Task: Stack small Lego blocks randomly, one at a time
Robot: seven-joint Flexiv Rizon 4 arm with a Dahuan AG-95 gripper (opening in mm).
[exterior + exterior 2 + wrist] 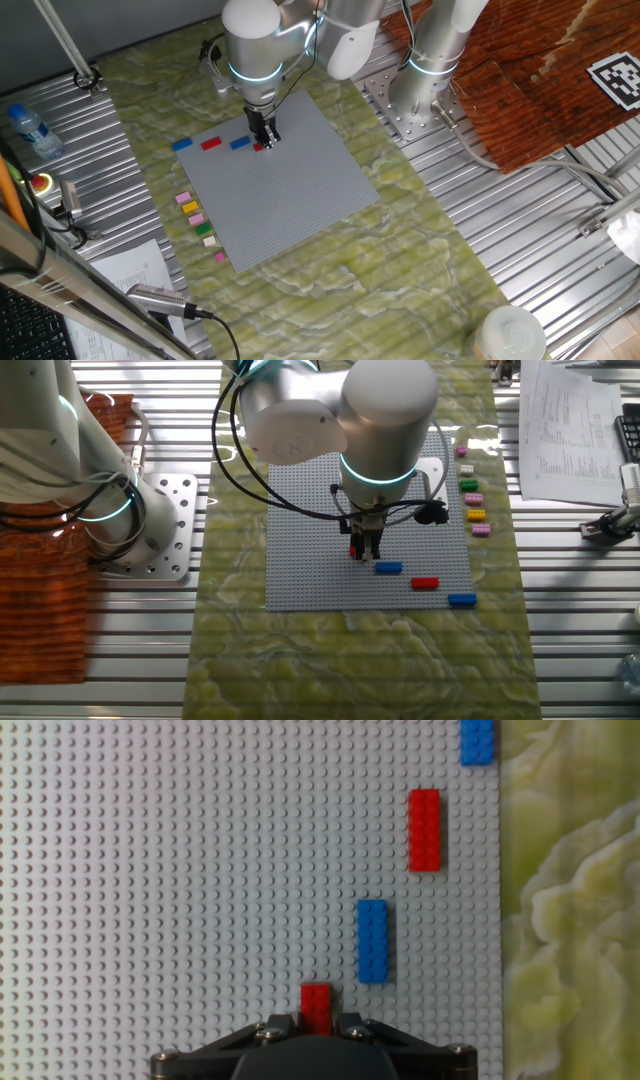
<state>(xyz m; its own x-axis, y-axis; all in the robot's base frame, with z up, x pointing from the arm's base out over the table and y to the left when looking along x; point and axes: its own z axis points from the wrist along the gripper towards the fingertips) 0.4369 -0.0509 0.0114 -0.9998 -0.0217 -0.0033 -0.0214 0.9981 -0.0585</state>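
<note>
hand view: a red brick (317, 1007) is pinched endwise in the nearly closed claw (316, 1025), held low over the grey baseplate (180, 870), presumably for pressing down; a blue brick (373, 941) lies just right.

Studded matt grey plastic baseplate (200, 870), glossy red plastic brick (317, 1005), ribbed metal table (520, 215)

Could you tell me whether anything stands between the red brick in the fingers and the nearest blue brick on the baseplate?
Nothing visible does. The red brick sits between the fingers, and only bare grey baseplate studs separate it from the nearest blue brick.
</note>
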